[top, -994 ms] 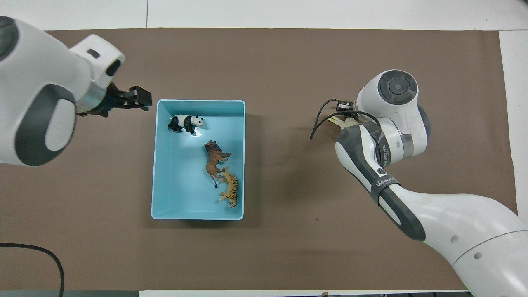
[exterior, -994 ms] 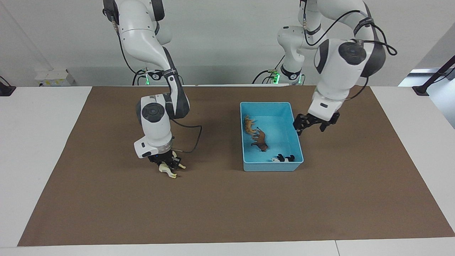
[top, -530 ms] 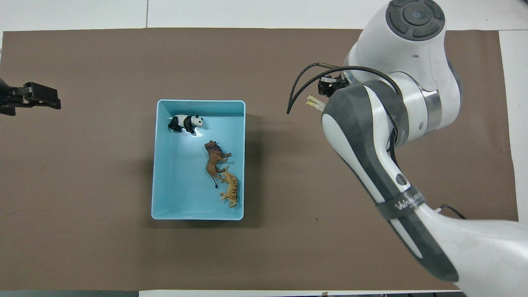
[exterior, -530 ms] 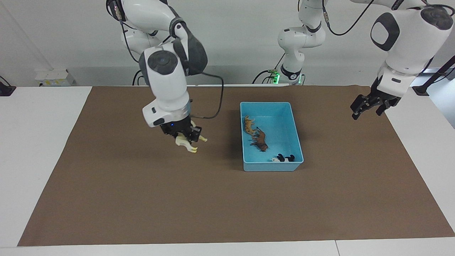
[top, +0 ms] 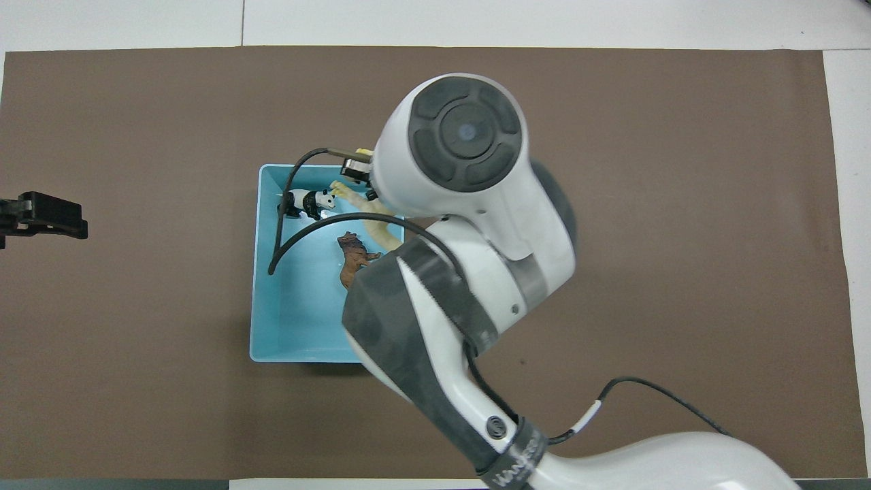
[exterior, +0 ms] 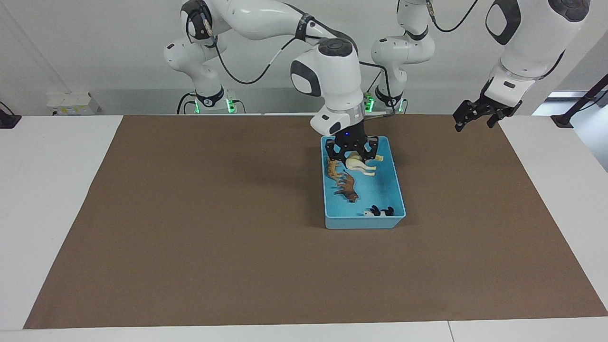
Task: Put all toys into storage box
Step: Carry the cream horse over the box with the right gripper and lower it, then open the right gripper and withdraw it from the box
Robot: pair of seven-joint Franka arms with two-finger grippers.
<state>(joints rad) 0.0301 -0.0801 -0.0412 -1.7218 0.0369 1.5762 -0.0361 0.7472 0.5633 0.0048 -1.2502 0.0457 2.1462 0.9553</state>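
The light blue storage box [exterior: 363,222] stands on the brown mat nearer the left arm's end. In it lie the orange tiger [exterior: 332,168], the brown lion [exterior: 348,187] and the panda [exterior: 378,212]. My right gripper [exterior: 354,154] has reached across and hangs over the box's end nearest the robots, shut on the cream-white horse [exterior: 358,165]. In the overhead view the right arm covers the tiger; the lion [top: 352,255], the panda [top: 306,202] and the horse's legs [top: 381,228] show. My left gripper [exterior: 476,114] is open, empty, raised over the mat's edge.
A brown mat [exterior: 190,237] covers most of the white table. The right arm's wrist and cable hang over the box [top: 299,354] in the overhead view. The left gripper [top: 47,216] shows at that view's edge.
My right gripper carried the horse up off the mat and across to over the box. My left gripper pulled away from the box, rose, and now waits by the mat's edge.
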